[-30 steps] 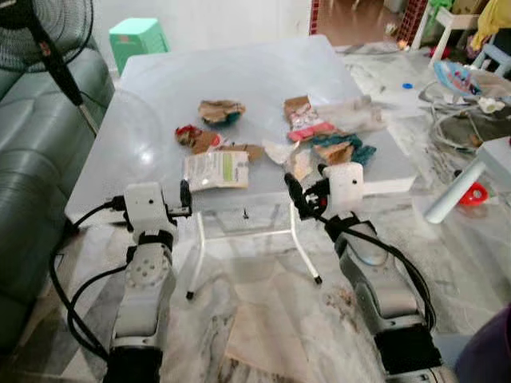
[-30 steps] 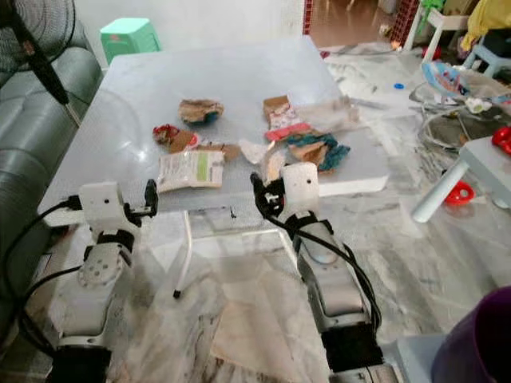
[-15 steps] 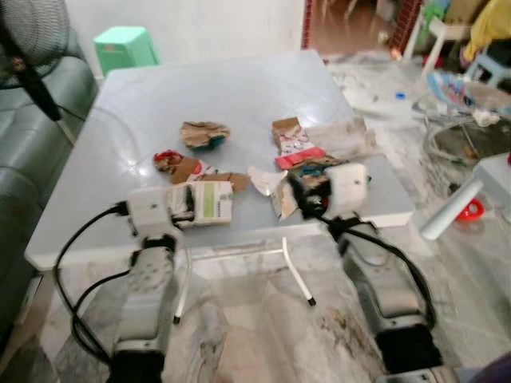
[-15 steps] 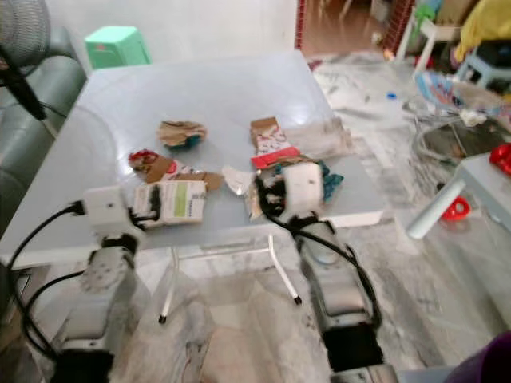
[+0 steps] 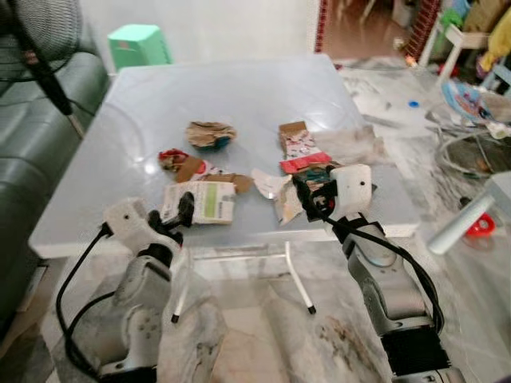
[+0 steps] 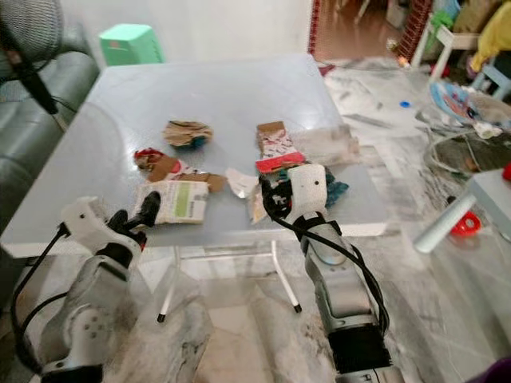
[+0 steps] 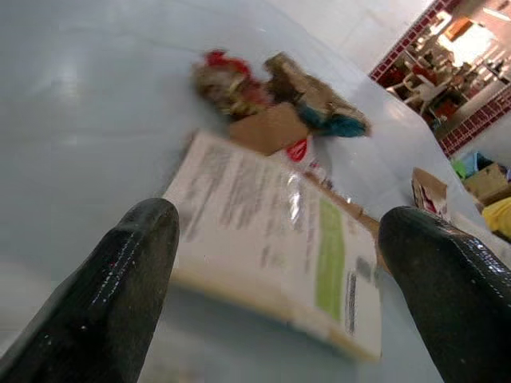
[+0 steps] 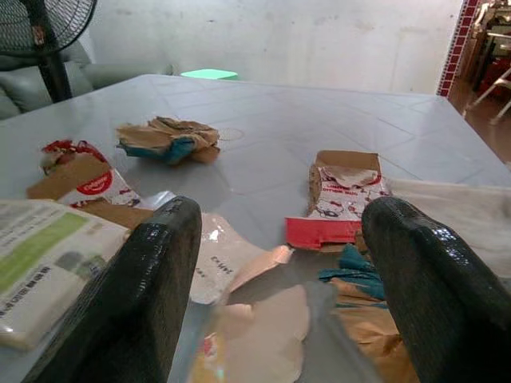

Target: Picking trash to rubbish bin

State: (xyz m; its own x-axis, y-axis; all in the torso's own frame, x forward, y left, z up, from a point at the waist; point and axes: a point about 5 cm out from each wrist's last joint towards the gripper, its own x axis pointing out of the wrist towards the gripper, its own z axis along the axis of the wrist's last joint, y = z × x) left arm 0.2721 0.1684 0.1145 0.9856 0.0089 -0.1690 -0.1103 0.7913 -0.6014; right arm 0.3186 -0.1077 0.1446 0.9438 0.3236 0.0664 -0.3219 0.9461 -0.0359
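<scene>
- The trash lies scattered on the grey table; the white-and-green packet sits near its front edge, the pink carton farther right.
- We have closed in since a second ago. The left gripper now frames the packet, fingers wide apart, empty.
- The right gripper, likewise spread and empty, hovers over the pale wrapper.
- We judge grasping comes next.

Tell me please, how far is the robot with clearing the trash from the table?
Nothing looks done: no piece is lifted. In hand: the left gripper is open and lined up at the white and green packet, and the right gripper is open over the torn wrappers at the table edge. Left: grasping, then all the scattered trash, including the red and white box and the crumpled brown paper.
</scene>
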